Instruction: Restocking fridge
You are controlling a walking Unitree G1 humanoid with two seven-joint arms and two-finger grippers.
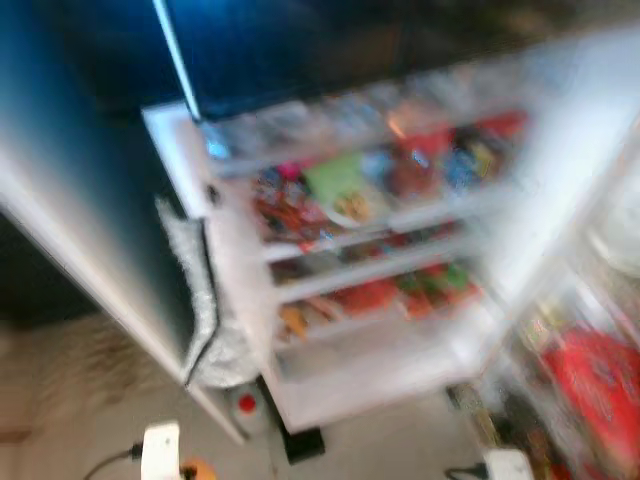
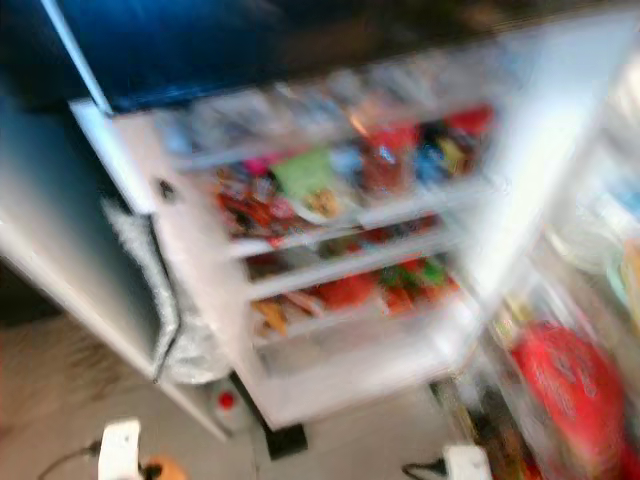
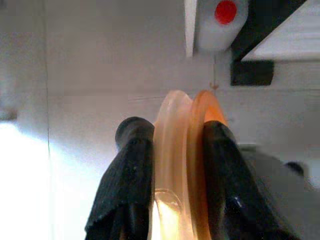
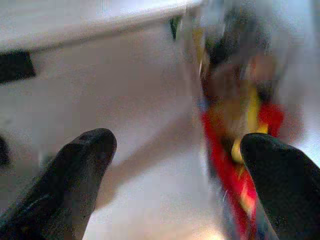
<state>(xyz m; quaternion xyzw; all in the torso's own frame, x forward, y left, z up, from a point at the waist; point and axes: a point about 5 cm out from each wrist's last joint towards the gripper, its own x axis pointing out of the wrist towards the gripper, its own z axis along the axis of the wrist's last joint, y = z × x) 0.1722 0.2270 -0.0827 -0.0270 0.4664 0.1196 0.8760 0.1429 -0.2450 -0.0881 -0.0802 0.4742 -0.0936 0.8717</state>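
Nearest to you, your left claw [image 3: 172, 165] is pinching a translucent orange-and-clear item [image 3: 182, 150] between its two black fingers [image 3: 125, 185]; its exact kind is not something you can tell, but it is standing edge-on in the grip, with both pads pressing its sides. In the head views a bit of orange is showing beside the left wrist at the bottom edge. Your right claw [image 4: 177, 165] is hanging wide apart with nothing between the fingers, its tips pointing toward the pale floor [image 4: 145, 130] and a blurred red and yellow package [image 4: 240, 150] in the fridge's lower part.

Just past the left claw you are seeing a white bottle with a red cap [image 3: 222, 22] sitting on the floor, beside the bottom left corner of the open fridge, with a small black block [image 1: 303, 443] beside it.

Farther on, the fridge is standing open in front of you, its shelves [image 1: 380, 270] crowded with colourful packets, among them a green one [image 1: 340, 185] on an upper rack; blur is hiding the details. To your right, the fridge's open door is holding a large red package [image 2: 570, 390] low down. A crumpled silvery sheet [image 1: 195, 290] is hanging at the fridge's left side, against a dark blue panel [image 1: 90, 150] behind.
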